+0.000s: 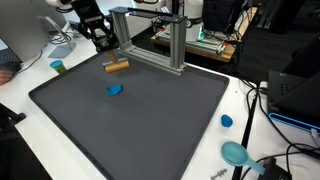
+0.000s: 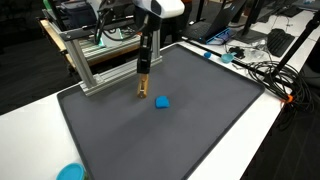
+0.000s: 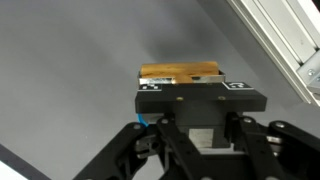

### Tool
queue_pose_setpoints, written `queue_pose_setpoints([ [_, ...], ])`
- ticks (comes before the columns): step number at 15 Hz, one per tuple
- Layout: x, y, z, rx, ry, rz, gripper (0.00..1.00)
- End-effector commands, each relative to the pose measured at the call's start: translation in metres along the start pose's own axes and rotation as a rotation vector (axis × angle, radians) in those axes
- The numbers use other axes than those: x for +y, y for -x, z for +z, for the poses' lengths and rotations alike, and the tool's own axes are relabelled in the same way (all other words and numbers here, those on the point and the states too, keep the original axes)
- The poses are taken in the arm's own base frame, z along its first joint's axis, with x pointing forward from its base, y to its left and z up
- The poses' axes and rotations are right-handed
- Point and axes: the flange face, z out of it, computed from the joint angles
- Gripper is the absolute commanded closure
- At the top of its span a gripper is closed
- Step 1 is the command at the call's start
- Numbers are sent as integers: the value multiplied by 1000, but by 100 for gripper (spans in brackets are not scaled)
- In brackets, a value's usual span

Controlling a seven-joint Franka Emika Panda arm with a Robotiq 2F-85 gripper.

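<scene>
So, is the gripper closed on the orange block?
Shut on it: in the wrist view the gripper has the orange block pinched between its fingertips. Lifted or not: lifted.

Even, bright room light on the matte dark mat (image 1: 150, 120) — faint shadows, gripper (image 3: 182, 85) softly blurred up close.

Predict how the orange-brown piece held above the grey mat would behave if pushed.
The piece looks like rigid wood, so probably stiff and light. It is held above the mat, so tipping seems unlikely. Whether it is round is unclear; if so, it may roll once set down.
</scene>
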Motion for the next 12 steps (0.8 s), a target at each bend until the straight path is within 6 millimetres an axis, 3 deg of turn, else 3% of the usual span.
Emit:
queue_pose_setpoints([
  [1, 2, 0, -7, 71, 5, -30, 78],
  [8, 18, -2, -10, 208, 54, -131, 78],
  [12, 12, -6, 0, 231, 95, -106, 78],
])
